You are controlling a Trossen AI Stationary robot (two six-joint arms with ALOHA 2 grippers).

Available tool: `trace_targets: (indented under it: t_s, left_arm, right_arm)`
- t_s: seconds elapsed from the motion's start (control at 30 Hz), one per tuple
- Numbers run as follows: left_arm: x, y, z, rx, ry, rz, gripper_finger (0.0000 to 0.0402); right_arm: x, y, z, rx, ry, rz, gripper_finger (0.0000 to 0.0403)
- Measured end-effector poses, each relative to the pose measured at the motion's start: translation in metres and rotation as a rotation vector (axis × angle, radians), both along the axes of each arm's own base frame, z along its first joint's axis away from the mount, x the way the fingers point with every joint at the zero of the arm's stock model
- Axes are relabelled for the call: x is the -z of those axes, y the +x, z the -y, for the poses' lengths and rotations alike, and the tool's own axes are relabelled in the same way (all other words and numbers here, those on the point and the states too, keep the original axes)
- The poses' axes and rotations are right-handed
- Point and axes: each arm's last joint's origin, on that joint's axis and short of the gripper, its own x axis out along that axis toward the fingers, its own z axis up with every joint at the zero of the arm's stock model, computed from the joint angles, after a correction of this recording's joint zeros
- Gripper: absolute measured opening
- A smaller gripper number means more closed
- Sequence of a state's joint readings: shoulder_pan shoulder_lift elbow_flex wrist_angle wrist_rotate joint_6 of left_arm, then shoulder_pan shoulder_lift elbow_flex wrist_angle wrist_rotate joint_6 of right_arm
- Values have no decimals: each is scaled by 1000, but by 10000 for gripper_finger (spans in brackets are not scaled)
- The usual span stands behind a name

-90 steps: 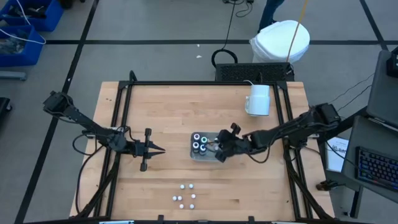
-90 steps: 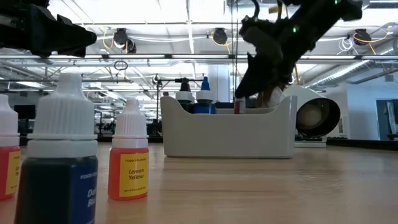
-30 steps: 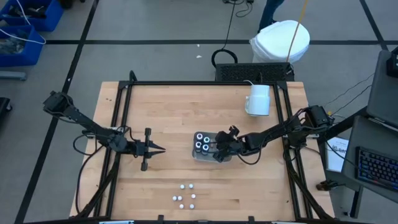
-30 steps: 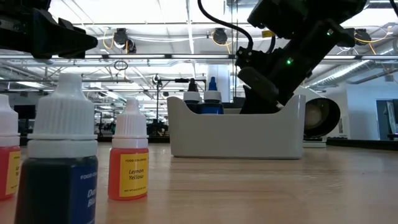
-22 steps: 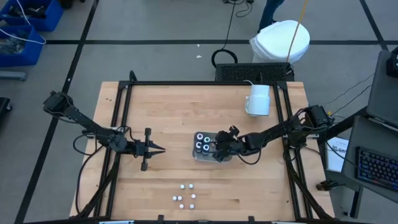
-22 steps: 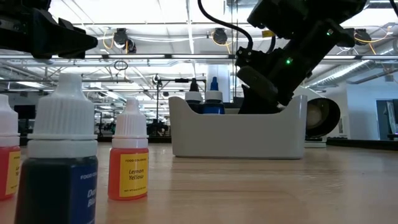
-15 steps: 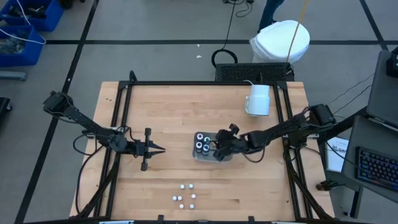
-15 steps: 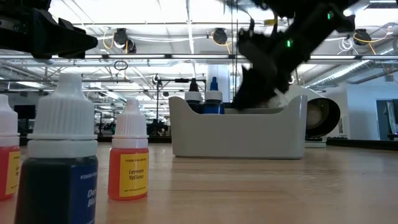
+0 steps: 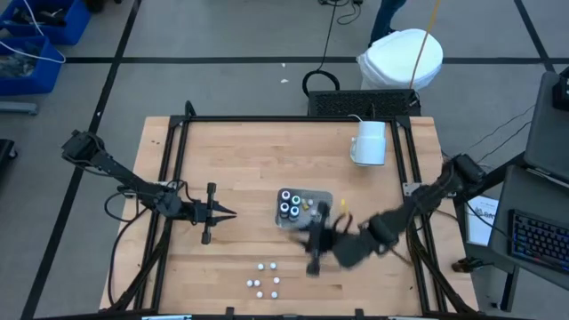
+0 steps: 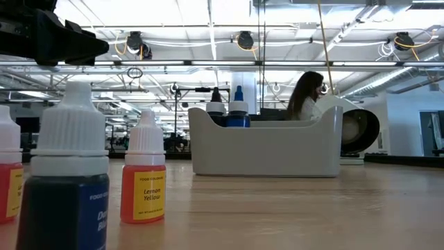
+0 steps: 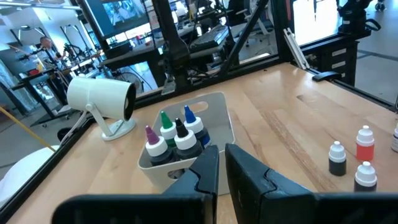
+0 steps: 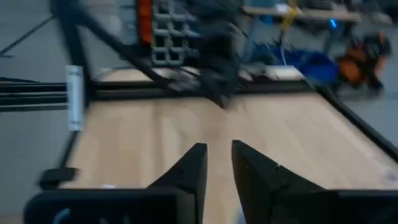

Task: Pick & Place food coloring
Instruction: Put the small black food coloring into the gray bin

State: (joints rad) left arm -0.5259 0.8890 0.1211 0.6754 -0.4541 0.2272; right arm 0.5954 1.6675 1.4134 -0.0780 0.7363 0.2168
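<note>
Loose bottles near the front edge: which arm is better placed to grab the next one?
Right. The right gripper is between the tray and the loose bottles; the left gripper waits farther off, shut.

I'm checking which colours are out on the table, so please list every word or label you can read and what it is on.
"Lemon Yellow": on the yellow bottle, low view; the small line above it is too small to read.
"FOOD COLOURING" and a word starting "D...", cut off at the edge: on the blue bottle.
Red bottle: label mostly hidden, unreadable.
Bottles in the tray: no readable labels.
</note>
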Motion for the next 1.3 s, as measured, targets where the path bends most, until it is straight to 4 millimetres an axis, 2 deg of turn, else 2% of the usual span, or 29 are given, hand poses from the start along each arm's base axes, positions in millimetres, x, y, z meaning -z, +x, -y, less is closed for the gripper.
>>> trace_targets:
  t_s: [0.1,0.23,0.33,0.43,0.57,0.7,0.77,0.9,0.97,1.07,1.17,1.3]
  left_arm:
    - [0,0,0,0,0,0,35]
    - [0,0,0,0,0,1,35]
    - [0,0,0,0,-1,2,35]
    - [0,0,0,0,-1,2,35]
    - [0,0,0,0,-5,0,35]
    - [0,0,0,0,1,-1,35]
    - [0,0,0,1,4,-2,35]
    - [1,0,0,1,8,-7,35]
    - [1,0,0,1,8,-7,35]
    - [1,0,0,1,11,-6,35]
    - [1,0,0,3,38,-5,35]
    - [4,0,0,6,85,-28,35]
  right_arm:
    - [0,16,-31,-59,-15,4,45]
    - [7,43,-54,-147,24,-9,24]
    - [22,61,-64,-202,40,-40,7]
    - [42,70,-68,-245,19,-92,2]
    - [54,67,-71,-294,-56,-177,3]
    - [37,46,-77,-284,-172,-170,1]
    - [24,31,-73,-258,-217,-152,1]
    - [-7,-8,-46,-231,-182,-105,1]
    - [-15,-34,-29,-230,-156,-86,1]
    - [-10,-69,-2,-221,-40,-20,1]
    - [0,-99,27,-211,92,127,0]
    - [36,-136,56,-236,182,269,0]
